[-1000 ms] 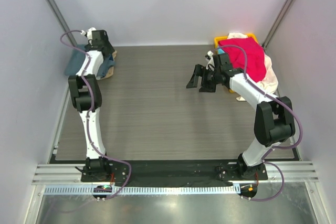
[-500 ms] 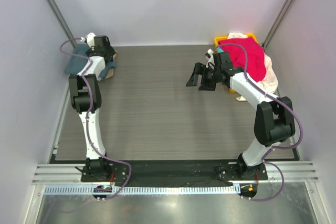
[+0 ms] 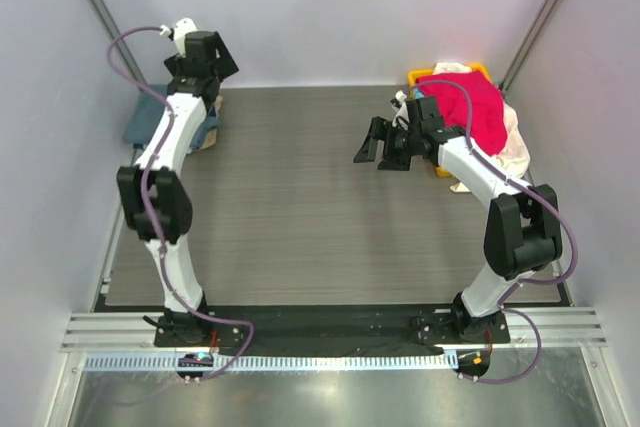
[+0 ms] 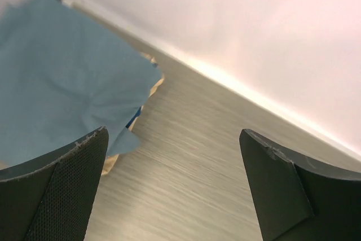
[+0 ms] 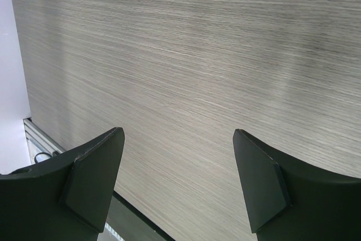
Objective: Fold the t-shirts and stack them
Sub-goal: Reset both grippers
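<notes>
A folded slate blue t-shirt (image 3: 145, 122) lies at the table's far left corner on top of a tan t-shirt (image 3: 211, 137). In the left wrist view the blue t-shirt (image 4: 62, 77) fills the upper left, and a tan edge (image 4: 155, 83) peeks out beneath it. My left gripper (image 3: 212, 63) hangs raised above this stack, open and empty (image 4: 175, 187). My right gripper (image 3: 378, 149) hovers open over bare table near the middle (image 5: 177, 187). A red t-shirt (image 3: 470, 107) and a cream t-shirt (image 3: 515, 142) are heaped at the far right.
A yellow basket (image 3: 420, 77) stands under the heap at the back right. White walls close in the table on the left, back and right. The wood-grain table top (image 3: 300, 207) stretches between the two arms.
My left arm has risen up off the folded stack toward the back wall and its jaws have spread wider. The right arm has stayed put.
</notes>
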{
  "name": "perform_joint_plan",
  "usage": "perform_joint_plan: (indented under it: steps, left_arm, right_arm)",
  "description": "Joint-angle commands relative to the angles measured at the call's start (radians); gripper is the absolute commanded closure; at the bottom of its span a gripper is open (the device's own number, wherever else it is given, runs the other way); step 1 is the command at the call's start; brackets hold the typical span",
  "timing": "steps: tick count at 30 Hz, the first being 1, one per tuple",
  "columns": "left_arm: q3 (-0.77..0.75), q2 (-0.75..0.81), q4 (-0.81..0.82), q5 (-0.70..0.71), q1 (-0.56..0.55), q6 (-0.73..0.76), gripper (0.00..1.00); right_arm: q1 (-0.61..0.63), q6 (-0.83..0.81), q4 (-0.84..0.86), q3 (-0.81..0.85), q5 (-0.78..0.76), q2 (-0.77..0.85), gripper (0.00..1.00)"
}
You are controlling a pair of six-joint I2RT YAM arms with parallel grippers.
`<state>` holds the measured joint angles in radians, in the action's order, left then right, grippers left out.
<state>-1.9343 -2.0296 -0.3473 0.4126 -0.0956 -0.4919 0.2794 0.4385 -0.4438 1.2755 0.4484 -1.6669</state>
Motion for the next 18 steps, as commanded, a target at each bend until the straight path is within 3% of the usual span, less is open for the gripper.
perform_joint_plan:
  steps: [1,9,13,18]
  left_arm:
    - [0.105,0.207,-0.047,0.049,-0.018,0.03,0.0]
    - [0.424,0.552,-0.229,-0.069,-0.087,0.029,0.0]
    - [0.718,0.79,-0.252,-0.182,-0.141,-0.016,0.0]
    - [0.877,0.95,-0.35,-0.253,-0.177,-0.028,0.0]
  right_arm:
    - [0.007,-0.017,0.008,0.045,0.001,0.058,0.16]
    - [0.033,-0.014,0.008,0.025,-0.088,0.186,0.13]
    - [0.041,0.008,0.014,-0.005,-0.158,0.251,0.13]
    - [0.047,0.029,0.019,-0.045,-0.235,0.329,0.12]
